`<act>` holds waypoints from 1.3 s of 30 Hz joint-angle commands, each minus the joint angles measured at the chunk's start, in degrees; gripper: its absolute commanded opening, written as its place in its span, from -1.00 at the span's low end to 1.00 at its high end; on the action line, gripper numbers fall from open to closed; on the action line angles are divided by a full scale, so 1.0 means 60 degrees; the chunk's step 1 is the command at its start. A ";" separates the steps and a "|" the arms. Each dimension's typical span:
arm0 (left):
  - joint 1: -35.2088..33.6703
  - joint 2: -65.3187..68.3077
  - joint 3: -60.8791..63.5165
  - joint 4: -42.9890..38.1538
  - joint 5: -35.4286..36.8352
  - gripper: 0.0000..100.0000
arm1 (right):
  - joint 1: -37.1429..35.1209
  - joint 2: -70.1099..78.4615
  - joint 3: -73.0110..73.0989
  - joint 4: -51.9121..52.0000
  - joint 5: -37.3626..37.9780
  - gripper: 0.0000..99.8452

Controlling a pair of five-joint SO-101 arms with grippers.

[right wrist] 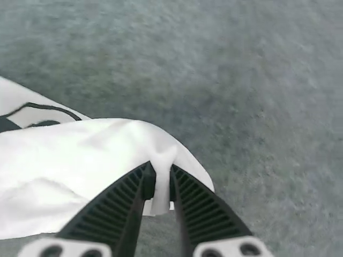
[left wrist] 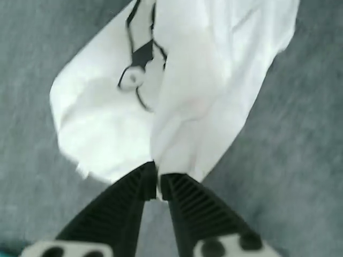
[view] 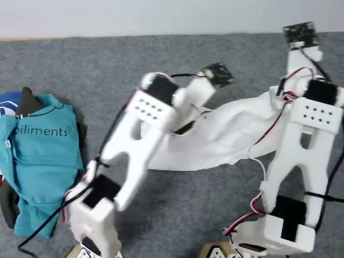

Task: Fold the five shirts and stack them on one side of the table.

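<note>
The high view takes in part of the grey bench (view: 188,215): the white shirt (view: 215,140) lies bunched and creased near the middle, stretched between the 2 arms; at the left edge, well apart from it, a teal shirt (view: 45,156) sits on top of a loose pile, with a dark shirt (view: 8,207) showing under its lower edge and a blue shirt (view: 8,99) at its upper corner; how many more are in the pile I cannot tell. The wrist views give what the high view hides under the arms; in the left wrist view the left pincer (left wrist: 157,182) is clenched on an edge of the white shirt (left wrist: 203,80), its fingers nearly touching with cloth between the tips, and the shirt spreads away from it in broad folds, a black print (left wrist: 140,59) showing on the far part; in the right wrist view the right pincer (right wrist: 159,179) is clenched on a narrow pinch of the white shirt (right wrist: 80,160) at a rounded corner, the cloth spreading to 1 side with a bit of the print at its edge, and bare bench beyond.
</note>
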 commanded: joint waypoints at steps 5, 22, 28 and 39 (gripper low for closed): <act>-0.1905 -0.1685 0.2249 -0.0044 -0.0777 -0.99 | -0.1150 -0.0007 0.0967 -0.0212 -0.0015 -0.98; -0.3634 0.0132 0.3084 -0.2520 -0.0571 -0.66 | -0.1663 0.1370 0.2476 -0.2806 -0.0044 -0.98; -0.3751 -0.0571 0.1575 -0.1495 -0.0571 -0.64 | -0.1663 0.1370 0.2447 -0.2806 -0.0059 -0.98; -0.2564 -0.0132 0.2029 -0.0777 -0.0923 -0.64 | -0.1663 0.1370 0.2447 -0.2806 -0.0059 -0.98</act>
